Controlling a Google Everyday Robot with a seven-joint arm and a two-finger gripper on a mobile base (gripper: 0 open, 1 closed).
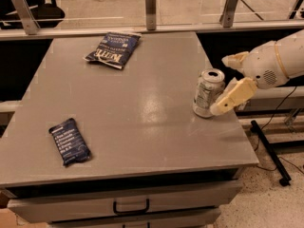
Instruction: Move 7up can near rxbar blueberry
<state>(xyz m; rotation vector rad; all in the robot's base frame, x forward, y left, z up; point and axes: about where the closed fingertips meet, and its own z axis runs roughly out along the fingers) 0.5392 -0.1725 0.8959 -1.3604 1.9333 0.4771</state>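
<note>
One 7up can (207,92) stands upright near the table's (142,127) right edge, well apart from the rxbar blueberry (70,141) at front left. The end effector (220,85) sits just beside the can on its right, fingers spread apart.

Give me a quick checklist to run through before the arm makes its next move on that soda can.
1. Silver-white aluminium 7up can upright near the grey table's right edge: ok.
2. Pincer open, at the can's right side: ok.
3. Can seated between the fingers: not yet.
4. Flat dark blue rxbar blueberry wrapper in view, front left: ok.
5. Larger dark blue chip bag at the back, off the can-to-wrapper line: ok.
</note>
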